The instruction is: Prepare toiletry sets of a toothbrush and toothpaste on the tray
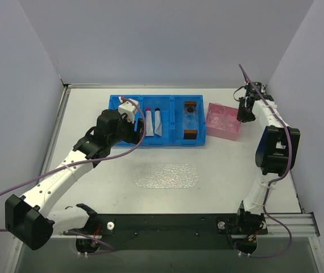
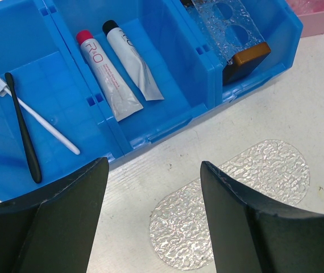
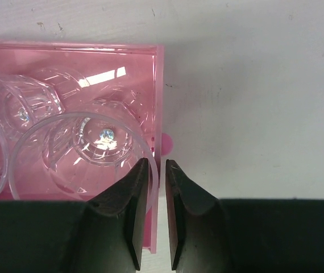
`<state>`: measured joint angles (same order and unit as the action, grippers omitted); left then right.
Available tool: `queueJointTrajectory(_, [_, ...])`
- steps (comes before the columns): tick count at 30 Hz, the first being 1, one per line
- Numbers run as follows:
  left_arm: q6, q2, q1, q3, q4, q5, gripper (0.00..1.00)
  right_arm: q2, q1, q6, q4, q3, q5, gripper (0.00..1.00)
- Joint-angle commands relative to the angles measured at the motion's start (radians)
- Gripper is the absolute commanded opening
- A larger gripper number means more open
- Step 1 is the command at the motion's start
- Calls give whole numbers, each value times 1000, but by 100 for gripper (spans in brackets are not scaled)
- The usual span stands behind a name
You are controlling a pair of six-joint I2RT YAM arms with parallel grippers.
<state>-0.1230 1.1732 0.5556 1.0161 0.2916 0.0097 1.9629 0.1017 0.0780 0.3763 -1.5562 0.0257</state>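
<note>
Toothpaste tubes (image 2: 106,79) lengthwise near-to-far, caps far.

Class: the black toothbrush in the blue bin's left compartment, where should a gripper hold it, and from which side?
Grip the black toothbrush on its handle's tail half, clear of the white toothbrush it crosses near the head. Come down from above, fingers across its slim width; it lies flat.

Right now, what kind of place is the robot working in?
Probably a lab test cell: plain walls box in a white table, with a blue bin of toothpaste tubes and a clear tray laid out.
</note>
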Motion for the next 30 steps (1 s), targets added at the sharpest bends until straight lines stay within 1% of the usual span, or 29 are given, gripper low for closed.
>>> queueJointTrajectory(1, [-6, -3, 4, 21, -29, 18, 76, -38, -17, -6, 22, -7, -67, 13])
queueJointTrajectory(4, [-6, -4, 4, 21, -29, 16, 76, -42, -23, -12, 23, -8, -81, 10])
queueJointTrajectory(12, [-6, -6, 4, 22, -29, 16, 76, -48, -31, -17, 24, -16, -101, 4])
queueJointTrajectory(14, [-6, -7, 4, 22, -29, 15, 76, -50, -36, -20, 24, -16, -110, 4])
queueJointTrajectory(22, [-7, -7, 4, 22, -29, 16, 76, -53, -45, -27, 33, -28, -130, 15])
queueJointTrajectory(26, [-7, -7, 4, 21, -31, 18, 76, -55, -51, -32, 33, -28, -144, 14])
queueJointTrajectory(30, [-7, -6, 4, 22, -29, 18, 76, -53, -53, -37, 33, -30, -153, 9])
